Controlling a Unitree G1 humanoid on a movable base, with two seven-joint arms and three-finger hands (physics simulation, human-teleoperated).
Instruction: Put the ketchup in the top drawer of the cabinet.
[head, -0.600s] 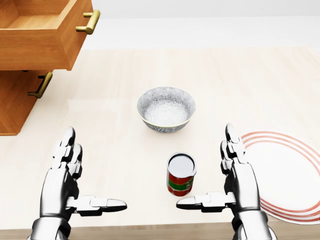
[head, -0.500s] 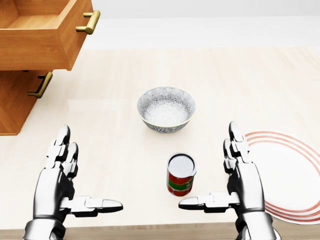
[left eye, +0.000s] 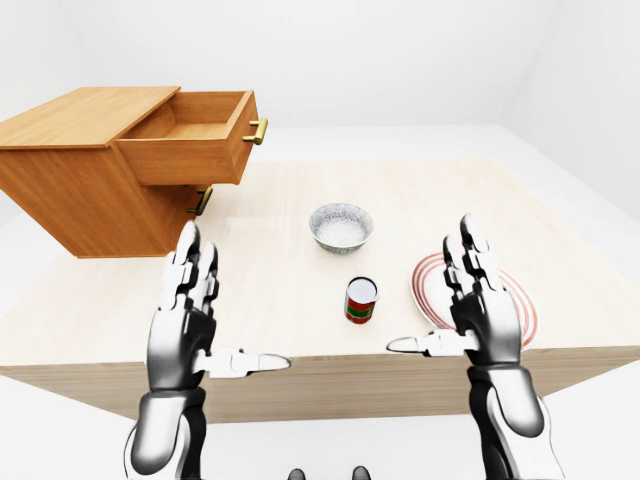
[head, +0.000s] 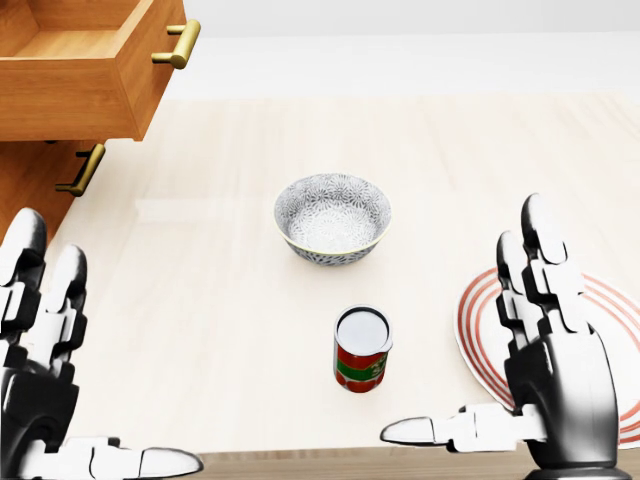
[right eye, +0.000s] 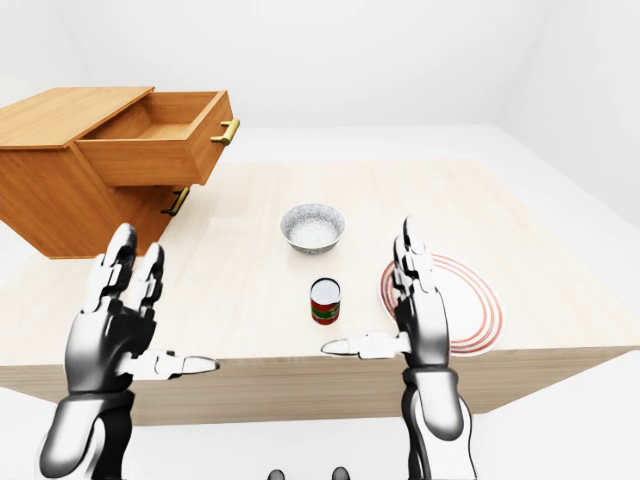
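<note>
Pale wood-grain table (left eye: 300, 290) carries four items. Wooden cabinet (left eye: 85, 180) sits at left-eye view's upper left, top drawer (left eye: 190, 140) pulled open, brass handles showing. Patterned grey bowl (head: 332, 218) stands near table's centre, upright. Red-and-green can (head: 361, 349) w/ silver lid stands just below bowl in head view, apart from it. White plate (right eye: 455, 300) w/ red rings lies right of can, near table's edge.

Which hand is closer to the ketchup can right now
Right. The right hand hovers open just right of the ketchup can; the left hand is farther off at its left.
</note>
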